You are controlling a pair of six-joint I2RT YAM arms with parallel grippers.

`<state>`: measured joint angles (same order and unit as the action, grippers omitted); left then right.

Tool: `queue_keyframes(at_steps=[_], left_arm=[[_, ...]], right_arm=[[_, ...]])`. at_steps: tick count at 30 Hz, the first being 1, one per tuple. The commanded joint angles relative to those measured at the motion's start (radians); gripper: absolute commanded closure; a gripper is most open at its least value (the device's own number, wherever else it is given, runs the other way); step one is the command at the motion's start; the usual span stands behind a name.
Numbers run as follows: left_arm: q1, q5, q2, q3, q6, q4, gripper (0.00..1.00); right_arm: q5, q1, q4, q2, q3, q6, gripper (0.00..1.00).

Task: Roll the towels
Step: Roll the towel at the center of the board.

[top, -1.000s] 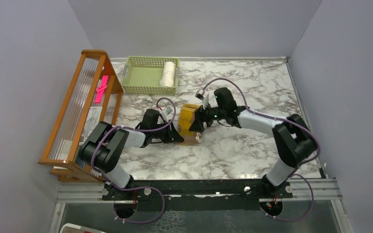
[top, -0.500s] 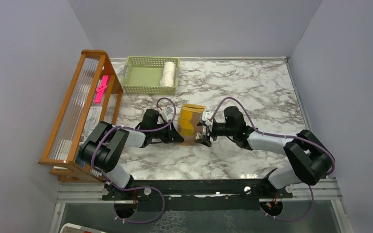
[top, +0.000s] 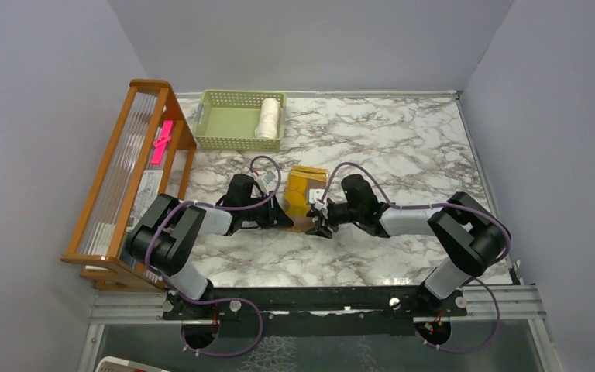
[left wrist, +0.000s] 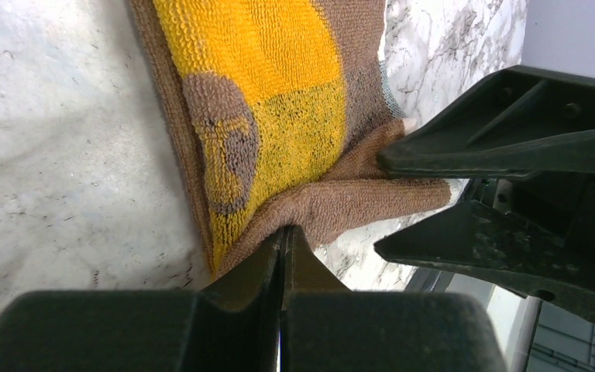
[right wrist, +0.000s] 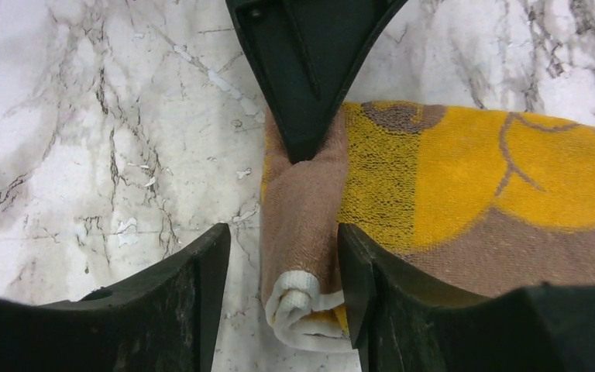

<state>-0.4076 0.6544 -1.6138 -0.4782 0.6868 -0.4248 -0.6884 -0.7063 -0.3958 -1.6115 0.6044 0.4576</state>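
The mustard towel (top: 307, 194) lies mid-frame on the marble table (top: 403, 147), lower end partly rolled; the left gripper (top: 286, 221) pinches its brown fold; the right gripper (top: 321, 225) stands spread astride the roll's end; the cream towel (top: 269, 118) sits rolled in the green basket (top: 228, 124), upper left.

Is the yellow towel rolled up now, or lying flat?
Partly rolled. In the right wrist view the yellow towel has one end curled into a short brown roll; the rest lies flat.
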Motion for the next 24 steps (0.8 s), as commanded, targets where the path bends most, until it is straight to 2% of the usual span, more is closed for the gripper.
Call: queue_keyframes(at_steps=[1,4,7,8,11,16,18,24], left_arm=[[0.002,-0.136,-0.028,0.015,-0.070,0.128,1.00],[0.002,-0.146,-0.021,0.011,-0.068,0.142,1.00],[0.003,-0.153,0.002,0.007,-0.063,0.161,1.00],[0.005,-0.153,0.013,0.005,-0.061,0.167,1.00],[0.006,-0.154,0.054,-0.003,-0.045,0.181,1.00],[0.006,-0.135,0.145,-0.024,-0.022,0.203,1.00],[0.007,-0.127,0.172,-0.025,-0.015,0.204,0.96],[0.006,-0.090,0.176,-0.013,0.003,0.178,0.92]], right_arm=[[-0.001,-0.007,0.048,-0.041,0.041,-0.008,0.52],[0.026,-0.006,0.051,-0.045,0.041,-0.067,0.67],[0.057,-0.007,0.120,-0.047,0.071,-0.151,0.93],[0.058,-0.007,0.145,-0.048,0.083,-0.176,0.98],[0.051,-0.007,0.138,-0.028,0.060,-0.287,0.99],[0.074,0.005,-0.043,0.033,-0.056,-0.515,0.99],[0.086,0.014,-0.120,0.036,-0.101,-0.597,0.99],[0.080,0.050,-0.329,-0.004,-0.190,-0.823,0.99]])
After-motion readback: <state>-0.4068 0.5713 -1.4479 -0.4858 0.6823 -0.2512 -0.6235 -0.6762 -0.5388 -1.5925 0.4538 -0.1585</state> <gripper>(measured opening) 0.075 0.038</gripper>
